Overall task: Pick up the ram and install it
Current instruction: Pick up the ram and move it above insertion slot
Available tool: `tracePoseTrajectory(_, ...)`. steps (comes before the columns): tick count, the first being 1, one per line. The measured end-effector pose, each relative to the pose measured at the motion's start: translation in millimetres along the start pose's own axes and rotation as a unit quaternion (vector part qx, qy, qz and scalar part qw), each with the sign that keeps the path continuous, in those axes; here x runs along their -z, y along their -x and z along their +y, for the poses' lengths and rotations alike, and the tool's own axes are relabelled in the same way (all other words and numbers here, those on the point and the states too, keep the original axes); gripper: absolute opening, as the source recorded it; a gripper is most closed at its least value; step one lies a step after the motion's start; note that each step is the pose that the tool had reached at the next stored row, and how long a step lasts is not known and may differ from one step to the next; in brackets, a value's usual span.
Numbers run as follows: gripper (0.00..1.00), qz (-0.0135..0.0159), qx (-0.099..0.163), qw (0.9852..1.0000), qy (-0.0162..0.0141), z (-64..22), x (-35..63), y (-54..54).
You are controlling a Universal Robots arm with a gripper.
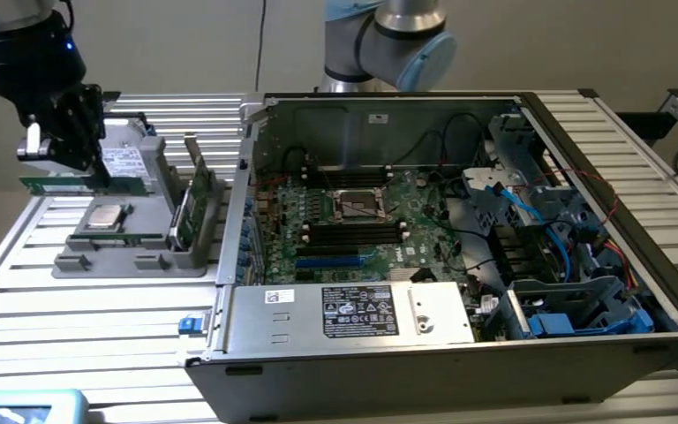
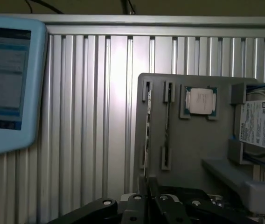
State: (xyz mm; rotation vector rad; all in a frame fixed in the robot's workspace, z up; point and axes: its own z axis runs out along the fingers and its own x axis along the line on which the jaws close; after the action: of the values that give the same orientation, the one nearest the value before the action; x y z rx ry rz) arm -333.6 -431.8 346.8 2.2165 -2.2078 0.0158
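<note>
End effector (image 1: 94, 177) closed tight on the ram (image 1: 74, 185), gripping it near the middle, stick level and lifted clear above the grey parts tray (image 1: 139, 258) at the exterior view's left. Tray sits on the slatted surface (image 1: 56, 327), one wider green board and a second ram stick upright in it, CPU (image 1: 109, 216) lying flat. Open computer case (image 1: 669, 296) is beside the tray, ram well apart from its motherboard (image 1: 363, 221).

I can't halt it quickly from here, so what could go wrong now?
The ram is pinched across its thin board in the shut tool; it could tilt or slip.
The upright green board and the case wall stand between it and the motherboard slots; a low path could clip them.
</note>
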Motion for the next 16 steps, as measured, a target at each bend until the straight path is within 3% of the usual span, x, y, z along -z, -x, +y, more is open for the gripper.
tracePoseTrajectory(10, 0.13, -0.0001, 0.000, 1.0000, 0.0022, -41.3, 42.0, -4.0)
tracePoseTrajectory(16, 0.13, -0.0001, 0.001, 1.0000, 0.0024, -68.3, 47.1, -4.2)
